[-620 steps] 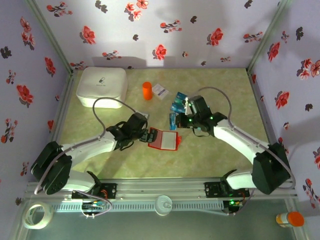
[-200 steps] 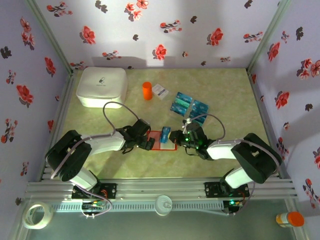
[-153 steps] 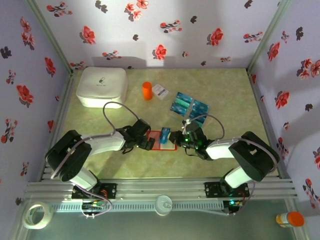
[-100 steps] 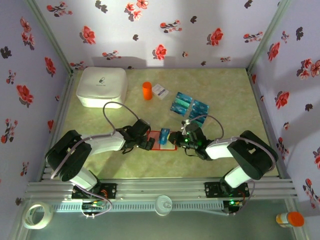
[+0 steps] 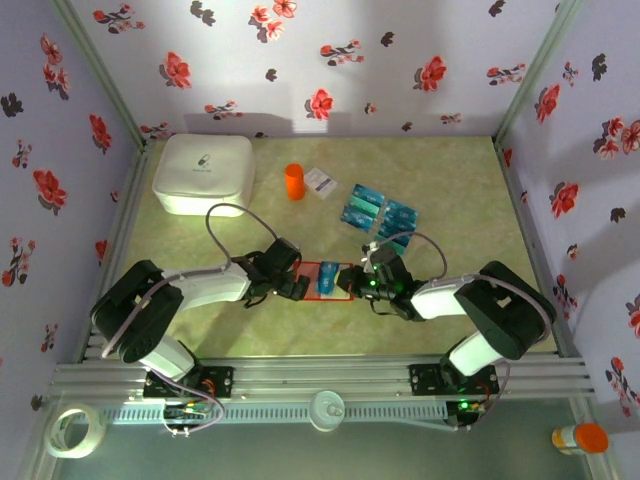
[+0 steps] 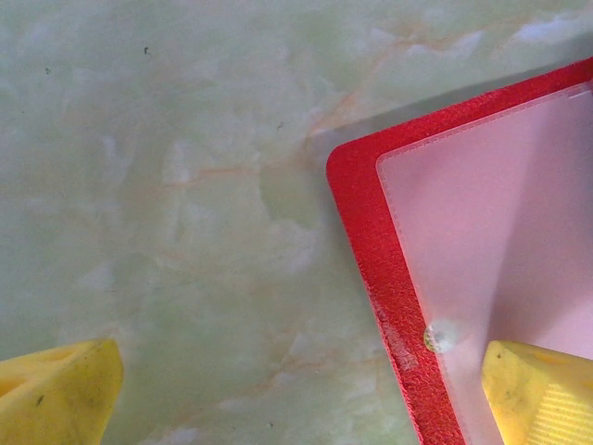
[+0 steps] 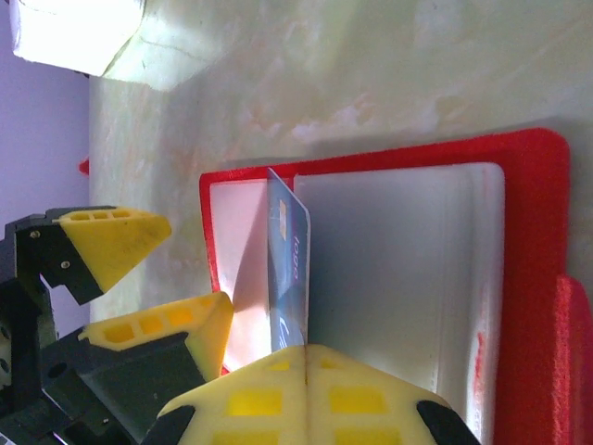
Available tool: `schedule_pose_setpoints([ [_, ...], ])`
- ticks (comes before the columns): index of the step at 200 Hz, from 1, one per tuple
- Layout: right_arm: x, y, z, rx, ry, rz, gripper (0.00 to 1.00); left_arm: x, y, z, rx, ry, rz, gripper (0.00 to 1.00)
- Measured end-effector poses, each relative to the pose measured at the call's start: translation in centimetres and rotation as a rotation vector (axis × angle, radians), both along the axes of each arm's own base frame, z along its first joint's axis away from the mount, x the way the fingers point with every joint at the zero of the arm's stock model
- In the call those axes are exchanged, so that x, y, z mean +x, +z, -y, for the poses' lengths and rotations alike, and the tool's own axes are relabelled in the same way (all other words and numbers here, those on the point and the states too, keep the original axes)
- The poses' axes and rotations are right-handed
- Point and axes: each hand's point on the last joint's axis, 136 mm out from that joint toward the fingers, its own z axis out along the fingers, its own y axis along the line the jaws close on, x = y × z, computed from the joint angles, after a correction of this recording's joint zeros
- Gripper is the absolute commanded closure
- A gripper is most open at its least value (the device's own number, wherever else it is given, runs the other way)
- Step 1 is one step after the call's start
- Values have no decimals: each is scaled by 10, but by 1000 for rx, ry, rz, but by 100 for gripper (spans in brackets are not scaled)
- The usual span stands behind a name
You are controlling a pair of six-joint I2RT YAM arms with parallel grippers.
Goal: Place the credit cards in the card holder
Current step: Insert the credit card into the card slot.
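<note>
Backdrop: floral wallpaper (image 5: pixel 300 60) ran round three sides, with a green marbled table (image 5: pixel 460 180) spread out below it.
Centre stage: the red card holder (image 5: pixel 312 270) lay open and flat on the table, lower middle of the top view, right between the two arms' tips.
Right arm: the right gripper (image 5: pixel 350 281) reached in from the right, its yellow fingers (image 7: pixel 361 399) pressed tight together on one teal credit card (image 7: pixel 287 260), pinching the end nearest the wrist camera.
Card: it stood up on its long edge over the holder's pale inner pocket. Whether that edge had slipped under the pocket, I couldn't tell.
Left arm: the left gripper (image 5: pixel 296 287) sat at the holder's left edge with jaws spread wide and nothing between them. One fingertip (image 6: pixel 56 394) hung over bare table, the other (image 6: pixel 542 394) over the clear pocket, and the holder's rounded red corner lay between the two.
Spare pile: loose credit cards (image 5: pixel 380 218), blue and teal, lay flat up and right of the holder, apart from it.
Far side: a white rounded box (image 5: pixel 203 172) sat upper left, an orange cylinder (image 5: pixel 293 181) to its right, and a white paper card (image 5: pixel 320 181) just beside the cylinder.
</note>
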Motion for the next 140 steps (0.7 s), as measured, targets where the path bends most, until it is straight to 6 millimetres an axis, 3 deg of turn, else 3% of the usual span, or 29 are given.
schedule_pose_setpoints([
  [140, -12, -10, 1, -52, 53, -58, 100, 0, 0, 0, -3, 3, 1, 0],
])
